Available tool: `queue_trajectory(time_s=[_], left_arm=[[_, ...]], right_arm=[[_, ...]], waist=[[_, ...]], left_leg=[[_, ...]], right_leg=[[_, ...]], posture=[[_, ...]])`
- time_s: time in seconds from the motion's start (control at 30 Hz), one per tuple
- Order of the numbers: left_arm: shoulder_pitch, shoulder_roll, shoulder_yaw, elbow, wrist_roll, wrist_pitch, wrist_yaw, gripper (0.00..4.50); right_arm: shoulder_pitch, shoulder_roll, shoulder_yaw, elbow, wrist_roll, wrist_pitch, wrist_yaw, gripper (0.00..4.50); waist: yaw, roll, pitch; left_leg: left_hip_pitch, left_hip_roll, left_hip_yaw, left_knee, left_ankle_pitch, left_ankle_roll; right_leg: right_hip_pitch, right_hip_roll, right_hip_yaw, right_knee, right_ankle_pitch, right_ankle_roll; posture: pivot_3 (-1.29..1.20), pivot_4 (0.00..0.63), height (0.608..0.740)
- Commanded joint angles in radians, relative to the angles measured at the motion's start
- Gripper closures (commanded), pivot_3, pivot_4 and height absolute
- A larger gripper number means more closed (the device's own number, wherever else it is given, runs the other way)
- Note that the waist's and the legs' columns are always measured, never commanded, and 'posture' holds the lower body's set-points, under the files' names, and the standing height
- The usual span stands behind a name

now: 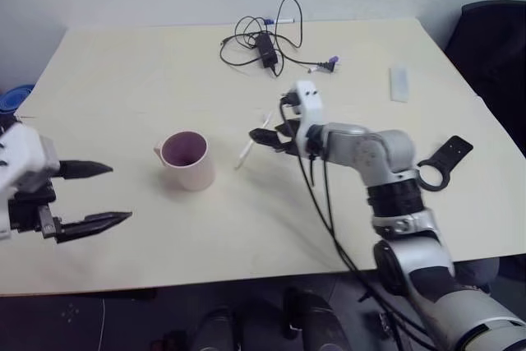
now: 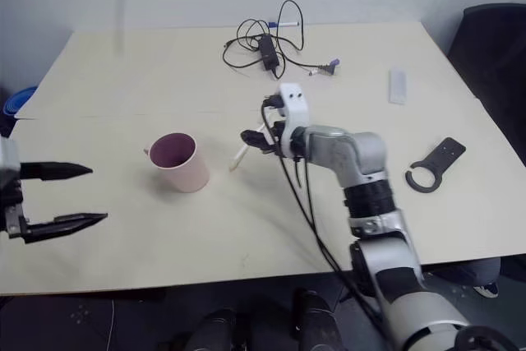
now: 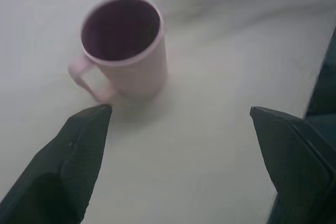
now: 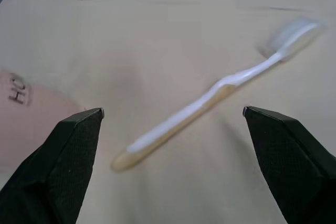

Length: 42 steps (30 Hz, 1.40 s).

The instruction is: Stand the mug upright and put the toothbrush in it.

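Stands upright on the pale table (image 1: 123, 80), left of centre: the mug (image 1: 187, 159), pale pink, cylindrical, with a darker mauve inside and one loop handle turned toward the table's left side. Empty, mouth up. Lies flat just to its right, apart from it: the toothbrush (image 1: 251, 143), slim and white-cream, long handle, small bristled head at the far end. Hovers over the toothbrush with fingers spread wide and nothing between them: the right gripper (image 4: 173, 129). Hangs well left of the mug, near the table's front-left edge, fingers also spread wide and holding nothing: the left gripper (image 1: 97, 195). Farther back: a tangled black cable (image 1: 265, 39).
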State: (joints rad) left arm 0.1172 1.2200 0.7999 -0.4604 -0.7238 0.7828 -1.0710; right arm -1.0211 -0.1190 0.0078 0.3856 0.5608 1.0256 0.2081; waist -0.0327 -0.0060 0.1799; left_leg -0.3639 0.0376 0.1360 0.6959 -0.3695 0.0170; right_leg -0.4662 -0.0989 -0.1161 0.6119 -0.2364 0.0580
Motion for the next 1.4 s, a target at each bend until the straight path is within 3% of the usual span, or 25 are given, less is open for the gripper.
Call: queue_trajectory(time_s=[0.03, 0.17, 0.43, 0.53, 0.67, 1.1, 1.2, 1.4], left_arm=[[-0.081, 0.013, -0.047, 0.001, -0.038, 0.012, 0.023, 0.03], [-0.131, 0.006, -0.092, -0.042, -0.059, 0.029, 0.032, 0.03], [-0.194, -0.003, -0.134, -0.033, -0.058, 0.032, 0.056, 0.03], [-0.211, -0.004, -0.144, -0.031, -0.059, 0.032, 0.061, 0.0], [-0.227, -0.007, -0.149, -0.026, -0.06, 0.032, 0.066, 0.0], [-0.239, -0.025, -0.167, -0.017, -0.053, 0.024, 0.071, 0.0], [-0.243, -0.027, -0.177, -0.015, -0.053, 0.02, 0.074, 0.0], [-0.251, -0.027, -0.187, -0.002, -0.049, 0.008, 0.069, 0.0]], right_arm=[[-0.108, 0.078, -0.081, 0.186, -0.042, -0.1, -0.074, 0.06], [-0.186, 0.131, -0.094, 0.373, -0.113, -0.209, -0.108, 0.06], [-0.254, 0.204, -0.063, 0.592, -0.234, -0.385, -0.037, 0.06], [-0.263, 0.24, -0.028, 0.641, -0.291, -0.452, 0.005, 0.6], [-0.265, 0.262, 0.037, 0.686, -0.382, -0.52, 0.057, 1.9], [-0.275, 0.272, 0.068, 0.757, -0.487, -0.544, 0.125, 1.9], [-0.274, 0.276, 0.073, 0.759, -0.502, -0.548, 0.138, 2.43], [-0.261, 0.257, 0.086, 0.741, -0.538, -0.536, 0.151, 4.19]], waist=[[-0.009, 0.0, 0.0], [-0.027, -0.001, 0.0], [-0.057, -0.001, 0.0], [-0.063, -0.001, 0.0], [-0.074, -0.001, 0.0], [-0.079, -0.001, 0.0], [-0.079, -0.001, -0.001], [-0.078, -0.001, -0.001]], left_leg=[[-0.002, 0.0, 0.0, 0.0, 0.0, 0.0], [-0.008, -0.001, 0.005, 0.0, 0.0, 0.0], [-0.004, 0.002, 0.009, -0.001, 0.001, -0.002], [-0.004, 0.004, 0.01, -0.001, 0.001, -0.003], [-0.005, 0.004, 0.01, -0.001, 0.001, -0.004], [-0.004, 0.006, 0.01, -0.001, 0.0, -0.006], [-0.004, 0.006, 0.01, -0.001, 0.0, -0.006], [-0.002, 0.007, 0.01, -0.001, 0.0, -0.006]], right_leg=[[-0.002, 0.0, 0.0, 0.0, 0.0, 0.0], [-0.012, 0.0, 0.002, 0.004, 0.0, 0.001], [-0.013, 0.003, 0.011, 0.007, 0.0, 0.0], [-0.013, 0.004, 0.013, 0.008, 0.0, -0.001], [-0.014, 0.004, 0.013, 0.008, -0.001, -0.001], [-0.014, 0.004, 0.014, 0.008, -0.002, -0.003], [-0.014, 0.004, 0.014, 0.008, -0.002, -0.003], [-0.013, 0.004, 0.014, 0.009, -0.002, -0.003]], posture=[[0.0, 0.15, 0.74], [0.0, 0.15, 0.74], [0.0, 0.15, 0.74], [0.0, 0.15, 0.74], [0.0, 0.15, 0.74], [0.0, 0.15, 0.74], [0.0, 0.15, 0.74], [0.0, 0.15, 0.74]])
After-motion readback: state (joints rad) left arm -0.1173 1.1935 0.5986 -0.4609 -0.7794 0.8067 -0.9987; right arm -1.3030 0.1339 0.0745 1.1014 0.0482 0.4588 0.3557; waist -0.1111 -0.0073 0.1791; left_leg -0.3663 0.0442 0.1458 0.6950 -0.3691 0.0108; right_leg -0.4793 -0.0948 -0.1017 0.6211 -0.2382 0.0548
